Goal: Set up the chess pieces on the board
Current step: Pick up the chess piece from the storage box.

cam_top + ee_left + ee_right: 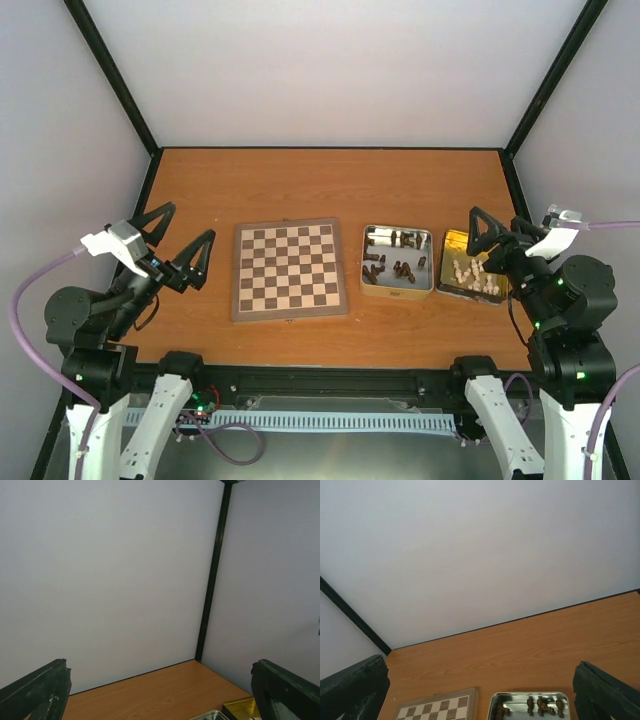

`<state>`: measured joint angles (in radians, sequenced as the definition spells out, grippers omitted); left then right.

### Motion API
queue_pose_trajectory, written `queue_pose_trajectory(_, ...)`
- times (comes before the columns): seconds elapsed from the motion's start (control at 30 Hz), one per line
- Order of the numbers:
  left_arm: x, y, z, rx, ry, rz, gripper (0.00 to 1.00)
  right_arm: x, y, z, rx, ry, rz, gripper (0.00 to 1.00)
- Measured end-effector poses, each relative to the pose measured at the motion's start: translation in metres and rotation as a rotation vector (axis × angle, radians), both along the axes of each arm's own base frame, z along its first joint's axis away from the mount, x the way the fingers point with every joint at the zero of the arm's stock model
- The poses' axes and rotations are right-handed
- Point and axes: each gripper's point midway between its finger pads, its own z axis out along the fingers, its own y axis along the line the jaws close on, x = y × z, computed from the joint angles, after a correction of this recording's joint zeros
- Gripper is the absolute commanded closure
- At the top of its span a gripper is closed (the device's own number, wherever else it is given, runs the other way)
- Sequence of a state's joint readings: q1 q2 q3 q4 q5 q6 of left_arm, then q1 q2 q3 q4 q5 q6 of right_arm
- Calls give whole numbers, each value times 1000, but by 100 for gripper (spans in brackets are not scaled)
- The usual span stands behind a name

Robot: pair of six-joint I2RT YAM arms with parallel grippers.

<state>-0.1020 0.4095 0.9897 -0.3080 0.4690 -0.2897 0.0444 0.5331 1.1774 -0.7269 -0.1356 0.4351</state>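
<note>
None of the chess pieces point(392, 265) stands on the board point(290, 270), which lies bare mid-table point(300, 190). Dark ones sit in the silver tin point(397, 292) just right of it, cream ones in the gold tin point(450, 240) beyond. The left pincer point(180, 240) and right pincer point(500, 240) hover, jaws apart and empty. By my judgement, the whole setup remains.

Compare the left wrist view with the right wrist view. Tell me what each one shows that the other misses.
Only the left wrist view: a corner of the gold tin at the bottom edge. Only the right wrist view: the board and the dark chess pieces in the silver tin. Both: the silver tin (only its rim in the left wrist view), the wooden table, white walls, and the left fingers and right fingers spread wide, holding nothing.
</note>
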Motion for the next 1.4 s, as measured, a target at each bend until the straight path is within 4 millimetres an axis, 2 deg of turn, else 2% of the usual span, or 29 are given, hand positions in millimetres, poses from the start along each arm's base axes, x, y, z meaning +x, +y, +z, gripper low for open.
queue_pose_trajectory(0.2,-16,-6,-2,0,-19,-54,0,-2,9,-3,12,15,52,0)
queue_pose_trajectory(0.3,-14,-7,-11,-5,1,-60,0,0,15,-8,15,34,87,0)
queue_pose_trajectory(0.4,-3,-9,-29,-8,53,-69,0,10,24,-21,19,87,142,0)
queue_pose_trajectory(0.47,6,-11,-42,-11,87,-76,0,23,29,-37,24,148,173,0)
queue_pose_trajectory(0.63,35,-12,-72,-34,156,-73,0,61,43,-99,60,345,247,4)
queue_pose_trajectory(0.73,51,-10,-90,-50,171,-54,0,83,51,-131,93,455,288,10)
queue_pose_trajectory(0.9,83,-8,-108,-69,198,-28,0,119,56,-185,95,629,272,25)
queue_pose_trajectory(1.13,130,-13,-141,-66,330,-32,0,133,69,-255,-62,827,207,47)
queue_pose_trajectory(1.27,136,-15,-147,-60,356,-37,0,131,89,-294,-156,930,225,49)
queue_pose_trajectory(1.4,135,-15,-145,-60,349,-40,0,125,111,-323,-223,1000,265,51)
